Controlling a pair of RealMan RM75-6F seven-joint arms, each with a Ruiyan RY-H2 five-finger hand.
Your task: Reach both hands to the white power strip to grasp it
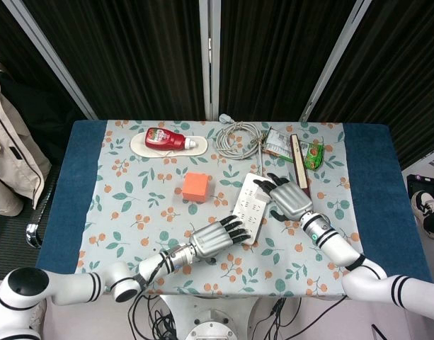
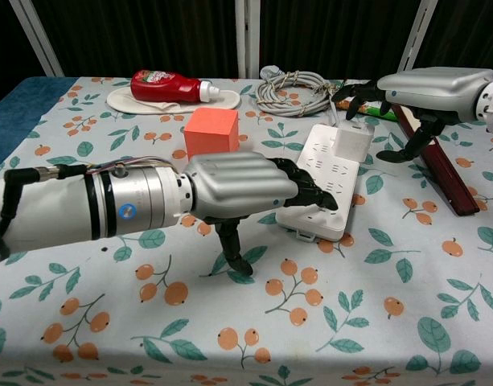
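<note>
The white power strip lies slanted at the table's middle right, with a white adapter plugged in at its far end. My left hand reaches in from the near left, fingers stretched out and apart, fingertips over the strip's near end; contact is unclear. My right hand hovers over the far right end, fingers spread above the adapter, thumb hanging beside the strip. Neither hand holds anything.
An orange cube stands left of the strip. At the back lie a ketchup bottle on a white pad, a coiled grey cable and a green snack packet. A long dark red stick lies right of the strip.
</note>
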